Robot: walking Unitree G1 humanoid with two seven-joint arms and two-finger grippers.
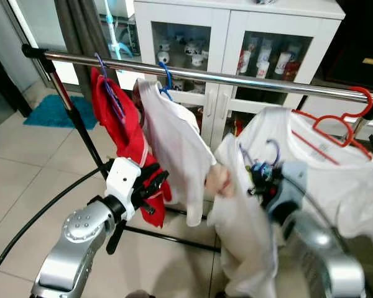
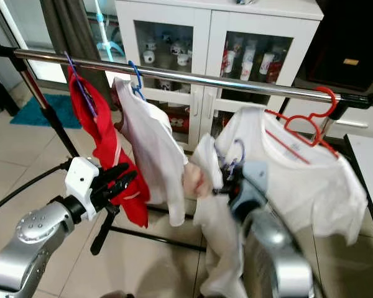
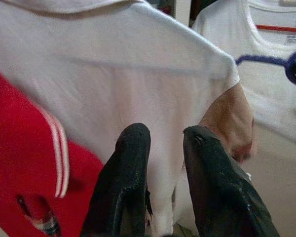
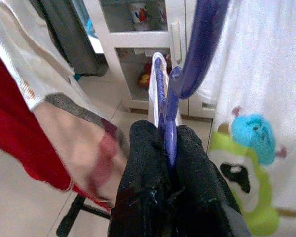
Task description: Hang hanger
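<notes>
On the far left we see a red garment (image 1: 121, 124) hanging from the chrome rail (image 1: 236, 79) on a purple hanger (image 1: 109, 87). Our left gripper (image 1: 154, 185) is raised just in front of that garment's lower edge, its two black fingers (image 3: 123, 192) a little apart with nothing between them. Next along the rail hangs a white polo shirt (image 1: 174, 146) on a blue hanger (image 1: 166, 79). Right of centre, our right gripper (image 4: 164, 148) is clamped on the stem of a dark purple hanger (image 4: 187, 64); its hook (image 1: 272, 151) sits below the rail, not yet over it, and a white shirt (image 1: 242, 230) droops from it. Behind it a white T-shirt (image 1: 336, 180) hangs on a red hanger (image 1: 345, 124) at the rail's right end. A white glass-front cabinet (image 1: 230, 37) stands far behind.
</notes>
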